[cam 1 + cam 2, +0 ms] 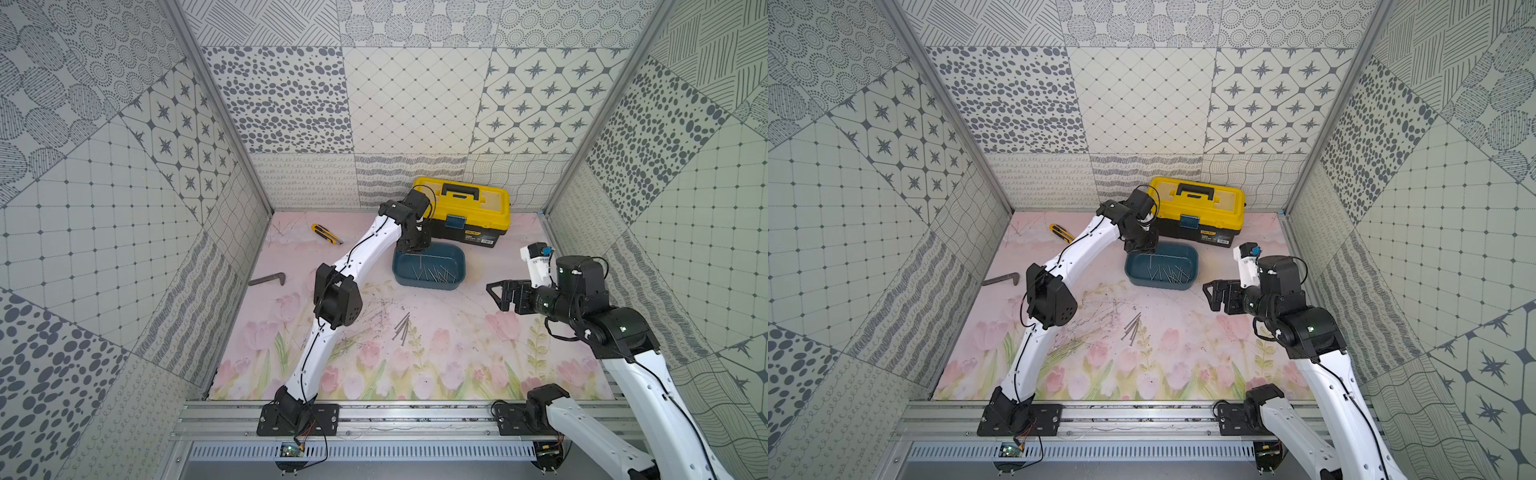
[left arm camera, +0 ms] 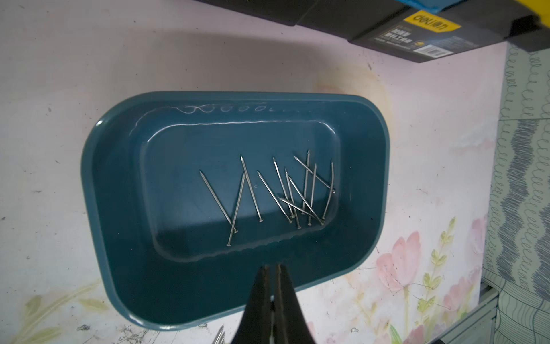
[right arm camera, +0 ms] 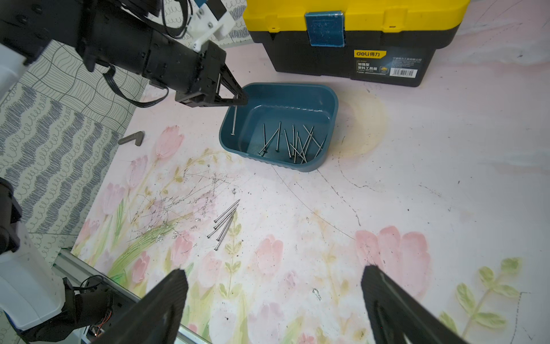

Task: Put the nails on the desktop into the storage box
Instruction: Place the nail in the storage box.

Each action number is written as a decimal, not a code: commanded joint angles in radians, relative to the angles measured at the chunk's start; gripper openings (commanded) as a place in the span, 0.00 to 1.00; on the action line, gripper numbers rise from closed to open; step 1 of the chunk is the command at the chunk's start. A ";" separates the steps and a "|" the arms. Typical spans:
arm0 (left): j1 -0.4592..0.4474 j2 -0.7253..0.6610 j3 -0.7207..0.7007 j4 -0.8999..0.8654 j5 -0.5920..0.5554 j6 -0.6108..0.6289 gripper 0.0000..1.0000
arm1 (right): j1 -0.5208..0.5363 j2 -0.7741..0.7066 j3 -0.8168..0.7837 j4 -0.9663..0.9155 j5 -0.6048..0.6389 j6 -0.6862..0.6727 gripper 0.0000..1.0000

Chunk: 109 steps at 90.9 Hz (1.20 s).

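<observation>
Plainly, the left gripper (image 3: pixel 242 99) is pinched shut on a single nail (image 3: pixel 234 119), which hangs straight down over the left end of the storage box (image 3: pixel 331 102). Its lower end is below the rim and close to the end wall; whether it touches the floor cannot be told. The right gripper (image 3: pixel 272 269) has its jaws wide apart and empty, hovering over bare desktop (image 3: pixel 416 178) well apart from the box. About a dozen nails (image 2: pixel 282 193) lie crossed on the box floor, and a small bundle (image 1: pixel 402 328) lies side by side on the desktop, well clear of the box.

The nails look light, stiff and smooth, so weight is no worry, but slipping and swivelling in the pinch is likely. They lie flat on a hard surface, leaving little to get under. A pinch across the shank near its middle seems the best hold. Packed as the bundle is, the fingertips may catch several nails at once or roll the neighbours aside.

The bundle has open desktop on every side. The box has a low rim, but the toolbox (image 1: pixel 469 203) stands just behind it, so coming in from the front or from above is the freer way. The bent metal bar (image 1: pixel 268 279) and the knife (image 1: pixel 326 234) lie far off to the left
</observation>
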 commanded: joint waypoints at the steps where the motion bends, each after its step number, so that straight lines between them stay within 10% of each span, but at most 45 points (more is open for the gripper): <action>1: 0.004 0.021 -0.050 0.104 -0.027 0.015 0.00 | -0.001 -0.018 -0.012 0.057 -0.003 -0.006 0.97; 85: -0.012 0.089 -0.176 0.248 -0.001 0.004 0.00 | -0.001 -0.054 -0.012 0.006 -0.029 0.138 0.97; 109: -0.013 0.049 -0.200 0.235 -0.015 -0.009 0.27 | -0.001 -0.048 -0.006 -0.013 -0.042 0.159 0.97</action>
